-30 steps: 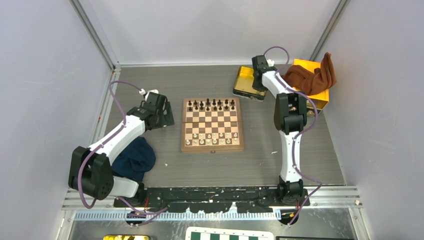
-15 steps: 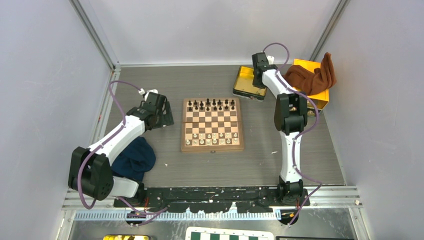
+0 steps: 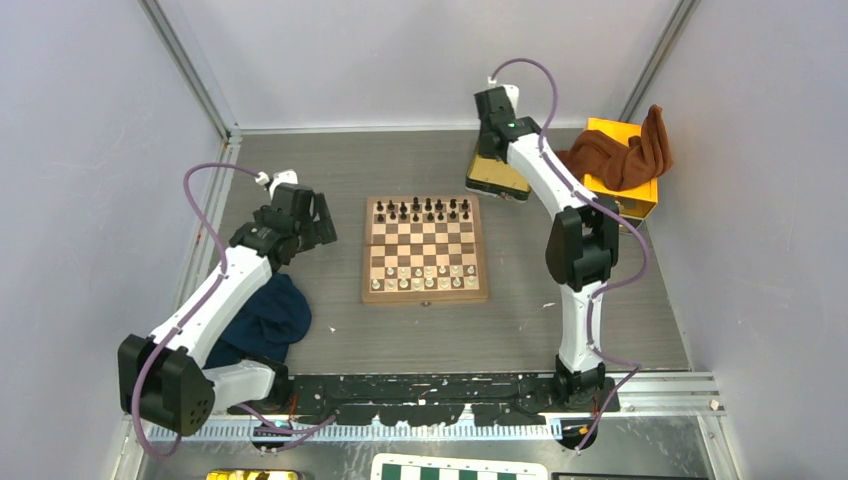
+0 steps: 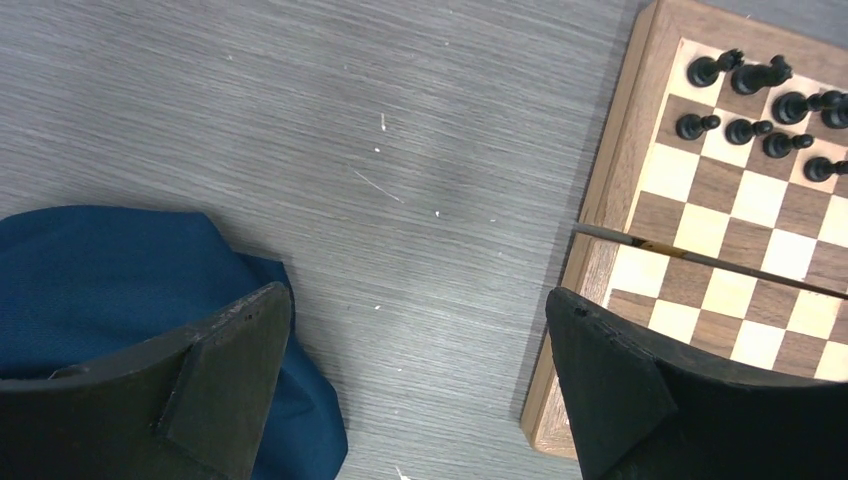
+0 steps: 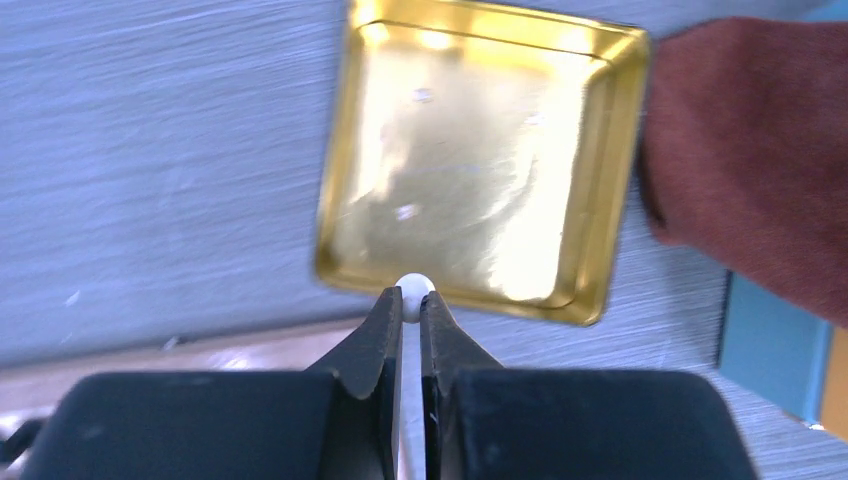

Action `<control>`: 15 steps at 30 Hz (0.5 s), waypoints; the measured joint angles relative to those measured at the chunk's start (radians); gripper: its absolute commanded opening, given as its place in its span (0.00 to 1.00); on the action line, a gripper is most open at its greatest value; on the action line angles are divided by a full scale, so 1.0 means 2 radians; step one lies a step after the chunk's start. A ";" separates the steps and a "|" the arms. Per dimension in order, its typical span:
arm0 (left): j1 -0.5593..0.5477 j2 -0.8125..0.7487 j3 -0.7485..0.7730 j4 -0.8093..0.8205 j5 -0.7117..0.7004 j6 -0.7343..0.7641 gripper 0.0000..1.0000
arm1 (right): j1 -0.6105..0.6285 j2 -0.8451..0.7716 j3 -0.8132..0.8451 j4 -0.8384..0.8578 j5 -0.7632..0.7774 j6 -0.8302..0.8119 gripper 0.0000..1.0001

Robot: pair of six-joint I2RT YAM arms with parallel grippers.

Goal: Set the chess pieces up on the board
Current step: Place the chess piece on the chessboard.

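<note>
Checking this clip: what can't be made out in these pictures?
Right wrist: white piece, only its round top shows; the right gripper's shut jaws hide the rest.
Top view: pieces on the board too small to identify.
Left wrist: board cut off by the frame edge.

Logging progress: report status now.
Left pincer open, beside board. Right pincer shut on white piece, near tray. No obstruction seen.
</note>
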 measured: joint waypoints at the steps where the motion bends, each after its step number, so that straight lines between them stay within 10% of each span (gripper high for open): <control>1: 0.000 -0.005 0.000 0.000 -0.001 0.000 1.00 | 0.013 -0.008 -0.001 -0.002 -0.002 -0.003 0.01; 15: 0.001 -0.044 -0.005 -0.006 -0.013 -0.002 1.00 | 0.197 -0.058 -0.069 -0.021 -0.013 -0.021 0.01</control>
